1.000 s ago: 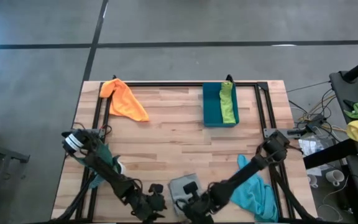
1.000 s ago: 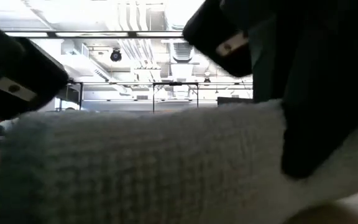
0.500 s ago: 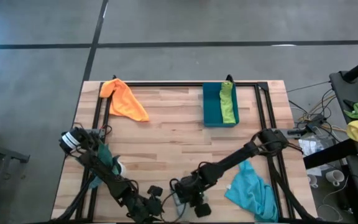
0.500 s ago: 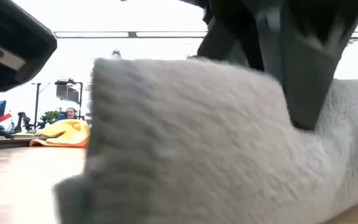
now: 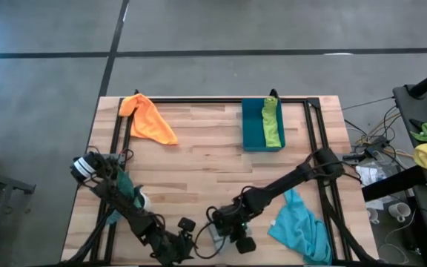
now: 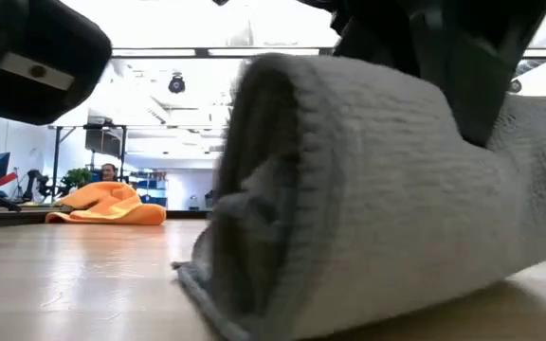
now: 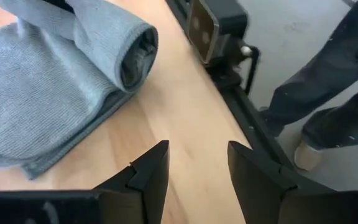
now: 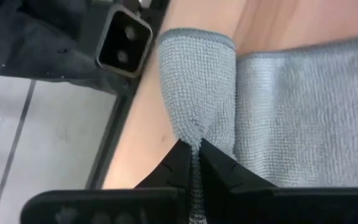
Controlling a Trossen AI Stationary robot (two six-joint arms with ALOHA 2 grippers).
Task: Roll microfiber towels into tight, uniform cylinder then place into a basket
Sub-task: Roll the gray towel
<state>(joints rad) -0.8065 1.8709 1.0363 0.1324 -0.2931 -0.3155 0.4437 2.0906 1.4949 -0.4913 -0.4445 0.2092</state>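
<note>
Right fingers (image 8: 194, 163) are clenched on a pinch of the grey towel (image 7: 55, 81), holding up the rolled edge at the near edge of the counter (image 5: 199, 163), roughly mid-width. Left fingers (image 7: 194, 171) are parted, nothing between them, hovering over bare wood just beside the roll's open end.

Key relation: the roll's long axis runs roughly along the near counter edge, with its spiral end facing the left arm. The right arm is already on the cloth from above; the left is the nearer one to that free end. The unrolled part lies flat on the side away from the left fingers, so rolling would have to proceed that way.

Judgement: the roll is only partly wound and looks loose at the end, so it's not tight yet.

The basket (image 5: 252, 126) sits at the far right of the counter, well apart, with a lime green towel (image 5: 272, 122) already inside along its right wall. The orange towel (image 5: 148, 119) is at the far left corner, the turquoise towel (image 5: 300, 230) at the near right; both unrolled.
</note>
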